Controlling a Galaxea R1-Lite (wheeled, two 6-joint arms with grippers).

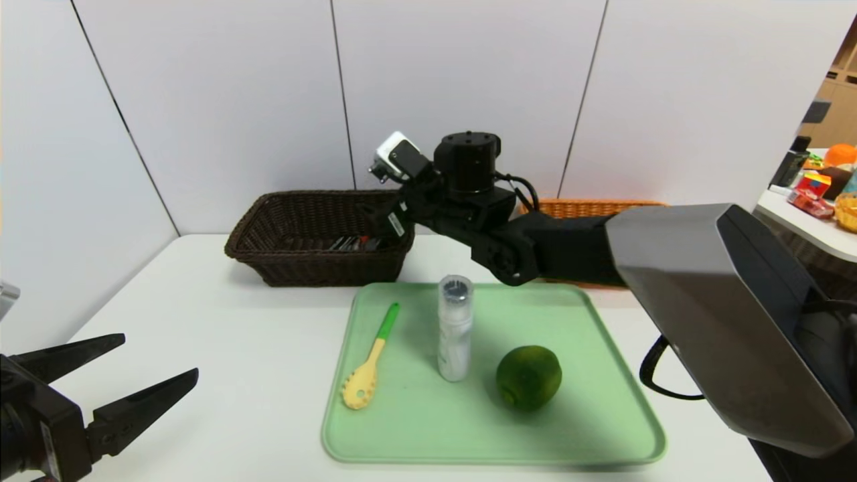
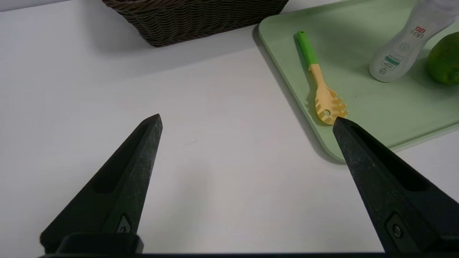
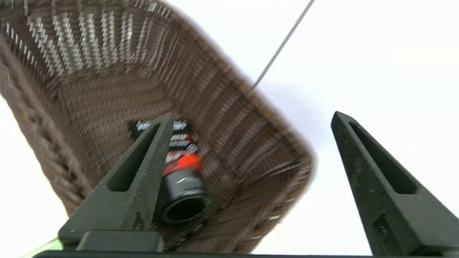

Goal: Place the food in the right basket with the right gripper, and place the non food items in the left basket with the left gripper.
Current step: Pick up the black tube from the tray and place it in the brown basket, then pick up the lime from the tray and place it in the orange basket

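Right gripper (image 3: pixel 251 118) spread wide and empty above the dark basket's (image 1: pixel 268 221) right end, black-and-red tube (image 3: pixel 181 172) lying inside the basket just below its fingers, left gripper (image 2: pixel 247 125) parked open near left.

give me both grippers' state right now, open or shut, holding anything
Left gripper: jaws open, empty, parked low over the table.
Right gripper: jaws open, empty, above the dark basket where a black and red tube lies.

Pale green tray (image 1: pixel 602 408), dark brown woven basket (image 1: pixel 281 231), green-handled yellow spoon (image 1: pixel 368 371), dark green lime (image 1: pixel 528 377)
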